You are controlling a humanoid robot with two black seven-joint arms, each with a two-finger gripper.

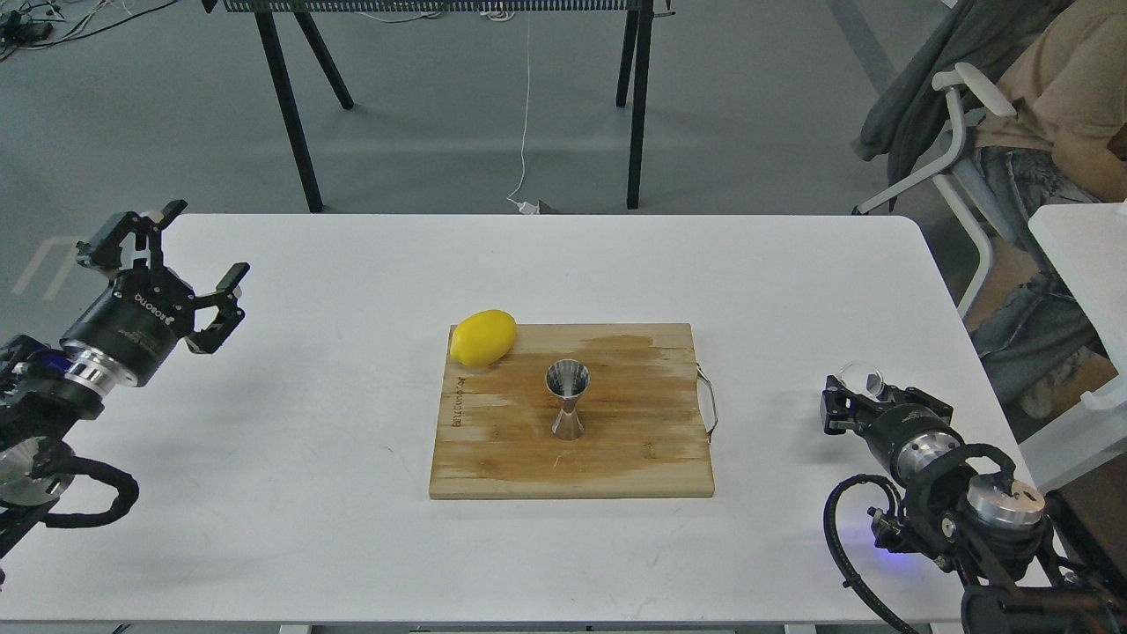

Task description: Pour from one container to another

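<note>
The steel jigger (568, 401) stands upright near the middle of a wooden cutting board (634, 445), its upper cone open to the top. The clear glass cup (861, 379) is low over the table's right side, held between the fingers of my right gripper (869, 396), which is shut on it. I cannot tell whether anything is in the cup. The cup is well to the right of the board and the jigger. Over the table's far left corner my left gripper (201, 243) is open and holds nothing.
A yellow lemon (482, 336) lies on the board's back left corner. The board has a metal handle (709, 403) on its right edge. A seated person (1057, 97) and a second white table (1087, 255) are at the right.
</note>
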